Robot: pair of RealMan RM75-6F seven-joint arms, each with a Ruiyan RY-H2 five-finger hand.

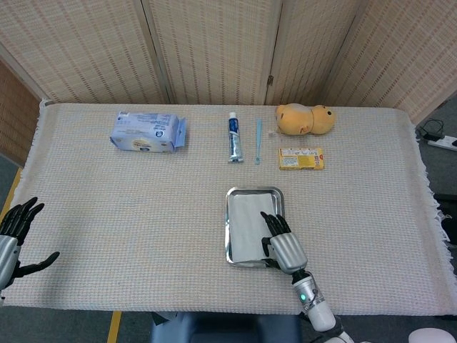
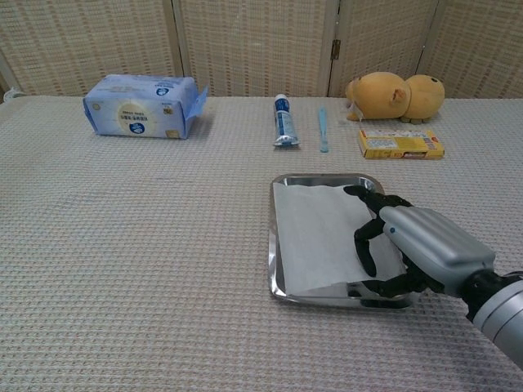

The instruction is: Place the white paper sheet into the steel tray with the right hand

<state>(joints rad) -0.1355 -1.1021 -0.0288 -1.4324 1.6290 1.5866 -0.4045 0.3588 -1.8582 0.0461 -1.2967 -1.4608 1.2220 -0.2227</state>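
One paper sheet point(image 2: 317, 237) lies inside tray point(image 2: 278, 286); right hand point(image 2: 409, 245) above.

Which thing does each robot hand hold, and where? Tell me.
Cannot tell for the right robot hand: fingers lie on the white paper sheet inside the steel tray. Left robot hand holds nothing.
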